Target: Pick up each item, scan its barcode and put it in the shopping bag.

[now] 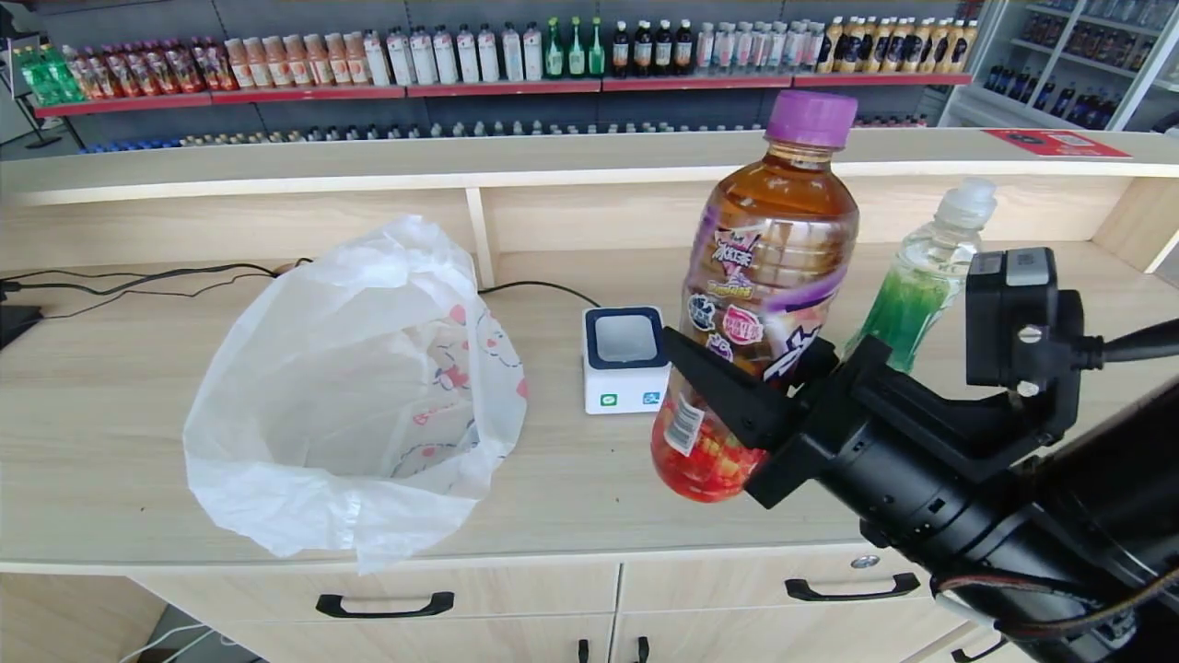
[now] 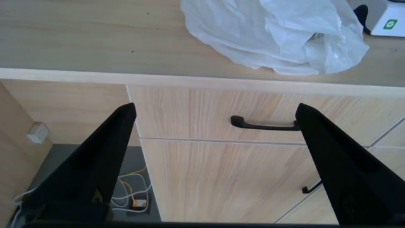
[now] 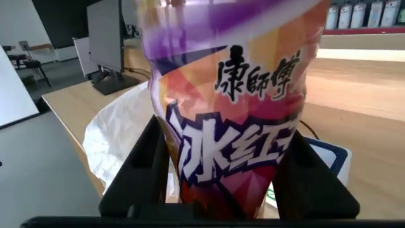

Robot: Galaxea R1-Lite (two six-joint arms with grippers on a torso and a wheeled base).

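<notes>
You had R gripper (image 1: 751, 359) clamped on the tea bottle (image 1: 769, 249), held just beside the scanner (image 1: 624, 359) (bag (image 1: 350, 387) on its left); L gripper (image 2: 216, 109) sat w/ fingers spread by the drawers (image 2: 209, 168).

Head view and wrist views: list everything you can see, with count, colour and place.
scanner: one, white, mid counter
shopping bag: one, white, open, left of scanner
tea bottle: one, amber, purple cap, held right of scanner
green bottle: one, standing on counter, right
cables: few, black, counter back left
shelf bottles: many, mixed colours, back wall
drawer handles: several, black, under counter
left gripper: open, facing the drawers
right gripper: shut on tea bottle
</notes>
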